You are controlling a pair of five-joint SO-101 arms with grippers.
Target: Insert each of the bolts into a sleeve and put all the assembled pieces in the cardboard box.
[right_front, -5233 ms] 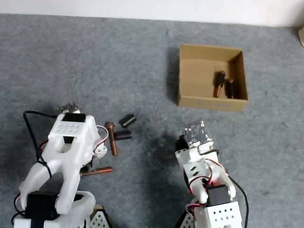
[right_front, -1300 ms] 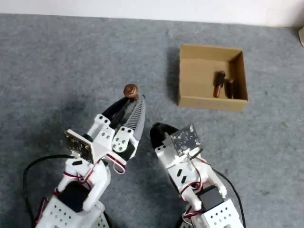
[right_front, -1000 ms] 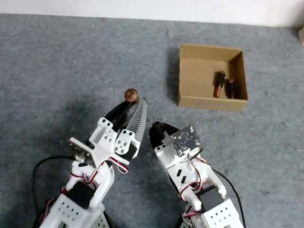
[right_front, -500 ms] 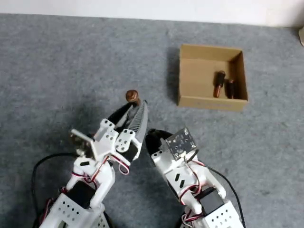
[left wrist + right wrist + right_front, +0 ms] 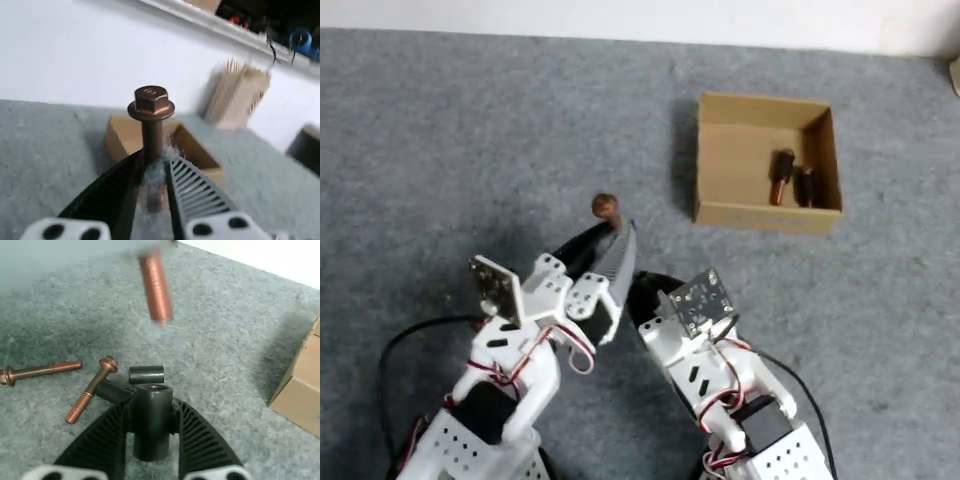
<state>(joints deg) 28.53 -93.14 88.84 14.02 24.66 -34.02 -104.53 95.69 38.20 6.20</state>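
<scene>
My left gripper (image 5: 610,232) is shut on a copper bolt (image 5: 605,207), held upright with its flanged head (image 5: 151,102) above the fingers (image 5: 186,182). Close beside it, my right gripper (image 5: 638,290) is shut on a black sleeve (image 5: 152,420), which stands upright with its bore open on top. In the right wrist view the held bolt's threaded end (image 5: 156,290) hangs above and beyond the sleeve, apart from it. The cardboard box (image 5: 765,216) sits at the far right and holds two assembled pieces (image 5: 781,176).
On the grey carpet beyond the held sleeve lie two loose bolts (image 5: 40,371) (image 5: 92,389) and a loose black sleeve (image 5: 146,374); another sleeve (image 5: 111,391) is partly hidden behind my right gripper's finger. A corner of the box (image 5: 300,390) is nearby.
Since 5 s ago both arms have risen from the carpet with their parts. In the last second the left gripper shifted the bolt slightly right, and the right gripper moved left, closer to it.
</scene>
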